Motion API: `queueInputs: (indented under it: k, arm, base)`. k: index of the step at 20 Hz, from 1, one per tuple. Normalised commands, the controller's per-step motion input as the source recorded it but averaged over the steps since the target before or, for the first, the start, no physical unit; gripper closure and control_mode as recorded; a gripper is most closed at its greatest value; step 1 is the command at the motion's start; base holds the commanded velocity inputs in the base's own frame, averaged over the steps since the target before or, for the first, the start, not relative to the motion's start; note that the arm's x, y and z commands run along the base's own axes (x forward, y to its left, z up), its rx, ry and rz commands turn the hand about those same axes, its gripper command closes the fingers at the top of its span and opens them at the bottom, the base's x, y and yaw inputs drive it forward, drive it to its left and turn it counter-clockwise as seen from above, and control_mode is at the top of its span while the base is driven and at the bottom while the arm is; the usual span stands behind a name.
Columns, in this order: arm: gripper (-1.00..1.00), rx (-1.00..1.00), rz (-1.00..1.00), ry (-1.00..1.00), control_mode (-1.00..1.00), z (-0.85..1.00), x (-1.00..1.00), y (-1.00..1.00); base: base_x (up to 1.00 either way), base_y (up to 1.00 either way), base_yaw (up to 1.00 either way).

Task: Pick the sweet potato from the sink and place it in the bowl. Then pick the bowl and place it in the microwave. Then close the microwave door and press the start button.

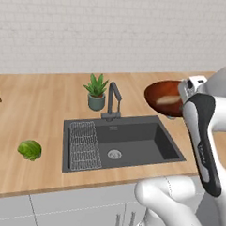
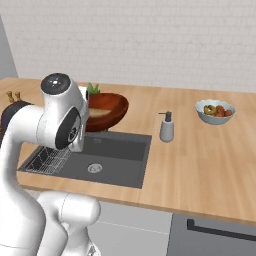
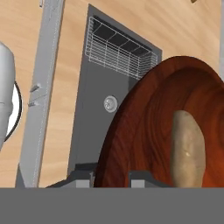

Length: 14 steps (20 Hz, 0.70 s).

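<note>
Dark fingers (image 3: 111,178) pinch the rim of the glossy, wood-grained reddish bowl (image 3: 148,131), held tilted above the matte grey sink (image 1: 132,144), the tapered tan sweet potato (image 3: 187,146) lying inside it.

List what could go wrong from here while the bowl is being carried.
1. The bowl is lifted over the sink and looks tilted; the sweet potato lies loose inside and could roll out.
2. The gripper pinches only the bowl's rim, so the bowl may slip or pivot.
3. The faucet and potted plant stand close by; a swing could hit them.
</note>
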Motion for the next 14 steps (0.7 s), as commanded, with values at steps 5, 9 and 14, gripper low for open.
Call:
queueInputs:
  k: [5, 9, 14]
  arm:
    - [1.00, 0.00, 0.01, -0.06, 1.00, 0.24, -0.26, 0.04]
    - [1.00, 0.00, 0.00, 0.00, 1.00, 0.00, 0.00, 0.00]
    - [1.00, 0.00, 0.00, 0.00, 1.00, 0.00, 0.00, 0.00]
  base:
    - [-0.53, -0.03, 0.01]
    - [-0.83, -0.47, 0.00]
    - [-0.31, -0.41, -0.54]
